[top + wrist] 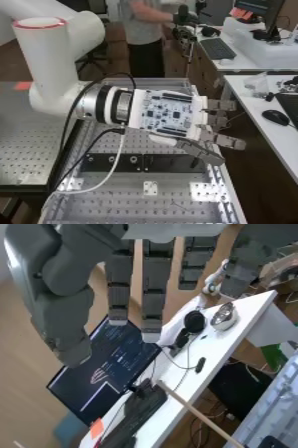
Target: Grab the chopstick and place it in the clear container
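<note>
The hand (225, 140) is held above the perforated metal bench in the high view, its fingers extended toward the right and its thumb angled below them. Grey fingers of the hand (153, 286) hang straight in the wrist view with nothing between them, so it is open. A long thin wooden stick, which looks like the chopstick (199, 414), runs at a slant beyond the fingertips in the wrist view, apart from them. One end of it is cut off near the bench's edge.
The bench (126, 210) carries a dark bracket (166, 163) and pale metal plates (208, 192). A white desk (256, 107) with a mouse (275, 117) stands beside it. A monitor (106, 366), a keyboard and a shiny bowl (224, 316) are on another desk in the wrist view.
</note>
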